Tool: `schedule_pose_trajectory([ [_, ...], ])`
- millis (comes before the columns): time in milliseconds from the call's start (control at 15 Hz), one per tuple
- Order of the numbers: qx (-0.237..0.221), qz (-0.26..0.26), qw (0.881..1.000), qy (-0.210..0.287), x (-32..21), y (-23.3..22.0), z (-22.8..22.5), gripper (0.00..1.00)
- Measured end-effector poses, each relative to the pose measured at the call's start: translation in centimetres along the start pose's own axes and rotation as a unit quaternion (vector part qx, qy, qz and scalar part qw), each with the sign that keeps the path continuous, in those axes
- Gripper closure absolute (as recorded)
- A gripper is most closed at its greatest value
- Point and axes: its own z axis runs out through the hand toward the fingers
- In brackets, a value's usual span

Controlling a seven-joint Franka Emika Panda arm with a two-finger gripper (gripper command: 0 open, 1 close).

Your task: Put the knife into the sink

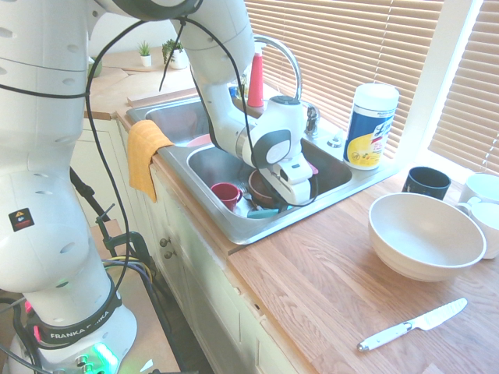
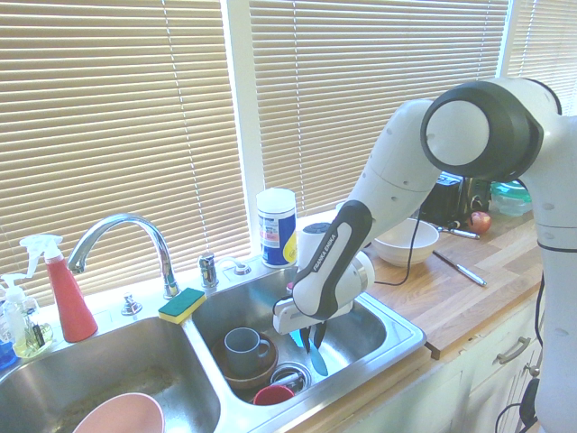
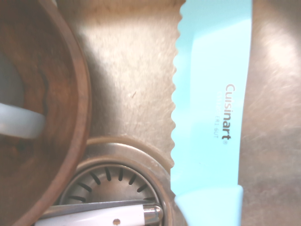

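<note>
My gripper is down inside the right basin of the steel sink, shut on the turquoise knife. The knife's blade is about level over the basin floor, close to the drain. In the first exterior view the gripper is low in the sink, with a bit of the turquoise knife showing under it. The wrist view shows the serrated blade of the knife just over the metal floor, beside the drain.
A brown bowl holding a grey mug and a red cup lie in the same basin. A white-handled knife, a big bowl and a black mug are on the wooden counter. A sponge lies by the faucet.
</note>
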Motion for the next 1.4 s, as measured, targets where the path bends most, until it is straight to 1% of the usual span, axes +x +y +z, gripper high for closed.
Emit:
schedule_pose_trajectory([
  [133, 0.001, 0.002, 1.000, -0.001, -0.1, -0.1, 0.4, 1.00],
  [200, 0.002, 0.003, 1.000, -0.002, -0.2, -0.1, 0.5, 0.00],
  [733, 0.003, 0.000, 1.000, -0.011, -0.9, -0.2, 0.9, 0.00],
  [1133, 0.006, 0.000, 1.000, -0.008, -1.4, 0.1, 1.1, 0.00],
  [1267, 0.014, -0.007, 1.000, 0.003, -1.2, -0.3, -0.5, 0.00],
  [1400, 0.013, -0.034, 0.999, 0.014, -1.6, -1.1, -4.4, 0.00],
])
